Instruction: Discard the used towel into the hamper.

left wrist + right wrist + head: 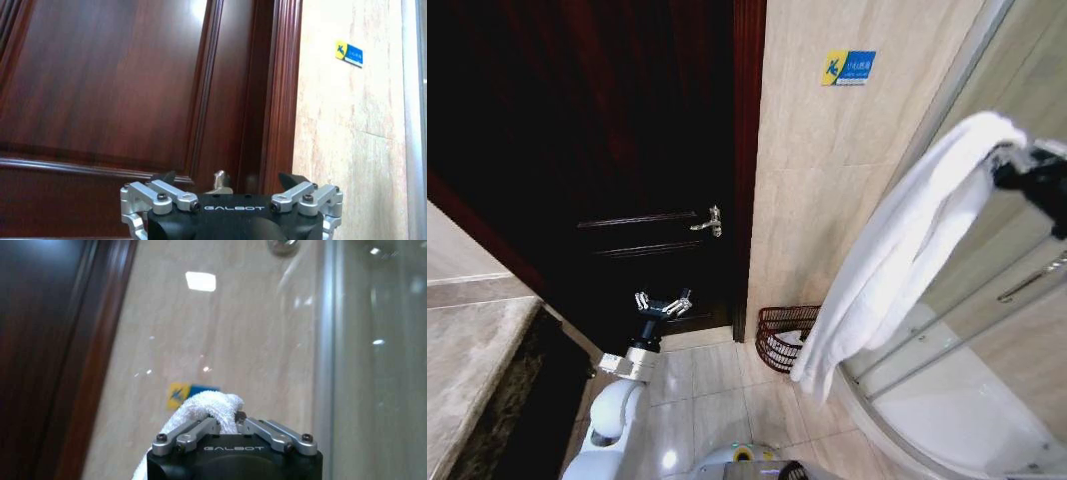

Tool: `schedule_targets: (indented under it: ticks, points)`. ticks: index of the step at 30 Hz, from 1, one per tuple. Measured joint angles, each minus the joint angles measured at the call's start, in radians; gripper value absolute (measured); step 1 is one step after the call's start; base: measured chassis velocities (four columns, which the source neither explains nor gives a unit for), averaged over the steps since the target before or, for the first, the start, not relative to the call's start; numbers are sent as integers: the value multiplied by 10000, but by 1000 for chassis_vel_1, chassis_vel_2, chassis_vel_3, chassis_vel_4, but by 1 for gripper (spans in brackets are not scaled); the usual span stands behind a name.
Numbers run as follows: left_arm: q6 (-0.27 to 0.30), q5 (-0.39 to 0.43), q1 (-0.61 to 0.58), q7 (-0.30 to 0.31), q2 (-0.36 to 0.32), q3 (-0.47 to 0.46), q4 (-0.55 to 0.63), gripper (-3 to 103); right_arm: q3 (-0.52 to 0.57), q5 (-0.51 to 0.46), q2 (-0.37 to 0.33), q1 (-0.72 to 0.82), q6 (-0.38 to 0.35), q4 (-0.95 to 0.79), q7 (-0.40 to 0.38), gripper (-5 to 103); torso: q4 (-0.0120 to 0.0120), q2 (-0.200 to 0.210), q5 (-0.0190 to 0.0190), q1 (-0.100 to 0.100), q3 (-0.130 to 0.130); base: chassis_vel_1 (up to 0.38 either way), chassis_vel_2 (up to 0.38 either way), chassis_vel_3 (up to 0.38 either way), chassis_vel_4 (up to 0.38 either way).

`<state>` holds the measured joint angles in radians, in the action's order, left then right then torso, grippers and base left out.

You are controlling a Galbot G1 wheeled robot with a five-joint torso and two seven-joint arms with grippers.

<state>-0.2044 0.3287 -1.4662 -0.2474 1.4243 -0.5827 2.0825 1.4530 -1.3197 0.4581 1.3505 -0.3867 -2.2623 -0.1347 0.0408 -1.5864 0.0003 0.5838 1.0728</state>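
From the head view, the right gripper (1005,160) at two o'clock is clamped on a long white terry towel (897,260) draping toward the small reddish-brown wire hamper (782,335) on the tiled floor by the beige wall. The left gripper (663,303) hovers spread open at seven o'clock, before the dark wooden door (607,130).

Left wrist view: its fingers (160,192) stand apart.

Right wrist view: its fingers (193,432) pinch towel.

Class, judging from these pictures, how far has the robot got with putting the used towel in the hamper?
Done: the right pincer has the white towel gripped and lifted. In hand: it hangs above the floor, beside the hamper. Left: dropping it in. The left pincer waits open near the door.
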Motion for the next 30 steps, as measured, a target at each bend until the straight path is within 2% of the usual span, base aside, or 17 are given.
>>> schedule_targets:
  ticks: [1, 4, 5, 7, 8, 10, 15, 22, 28, 30]
  points:
    - [0, 0, 0, 0, 0, 0, 0, 100, 0, 0, 0, 0, 0, 0, 0, 4, 0, 0, 0, 0, 0, 0, 0, 0, 0]
    - [57, -99, -51, 16, 38, -57, 180, 100, -97, -591, -883, -721, 35, 783, -81, 4, 1, 0, 0, 0, 0, 0, 0, 0, 0]
    - [57, -99, -51, 16, 38, -57, 180, 100, -97, -591, -883, -721, 35, 783, -81, 4, 1, 0, 0, 0, 0, 0, 0, 0, 0]
    - [74, -172, -65, 20, 98, -61, 263, 100, -96, -933, -1423, -1066, 217, 1280, -64, 4, -1, 0, -3, 0, 0, 0, 0, 0, 0]
    - [74, -172, -65, 20, 98, -61, 263, 100, -96, -933, -1423, -1066, 217, 1280, -64, 4, -1, 0, -3, 0, 0, 0, 0, 0, 0]
    - [68, -230, -91, 19, 180, -46, 303, 100, -35, -1195, -1949, -1245, 397, 1822, 59, 4, -1, 0, -2, 0, 0, 0, 0, 0, 0]
    - [-4, -257, -82, -2, 322, -33, 273, 100, 34, -1625, -2597, -1025, 596, 2408, 400, 4, -1, 0, -2, 0, -1, 0, 0, 0, 0]
    - [-147, -256, 27, -81, 374, 31, -15, 100, -268, -2200, -2987, -347, 931, 2688, 1275, 4, 0, 0, -2, 0, 0, 0, 0, 0, 0]
    - [-172, -277, 103, -132, 340, 68, -132, 100, -715, -2221, -3089, -226, 995, 2849, 1413, 4, 0, 0, -1, 0, 0, 0, 0, 0, 0]
    - [-169, -304, 128, -174, 324, 64, -109, 100, -856, -2142, -3317, -217, 1136, 3137, 1365, 4, -1, 1, 2, 0, 0, 0, 0, 0, 0]
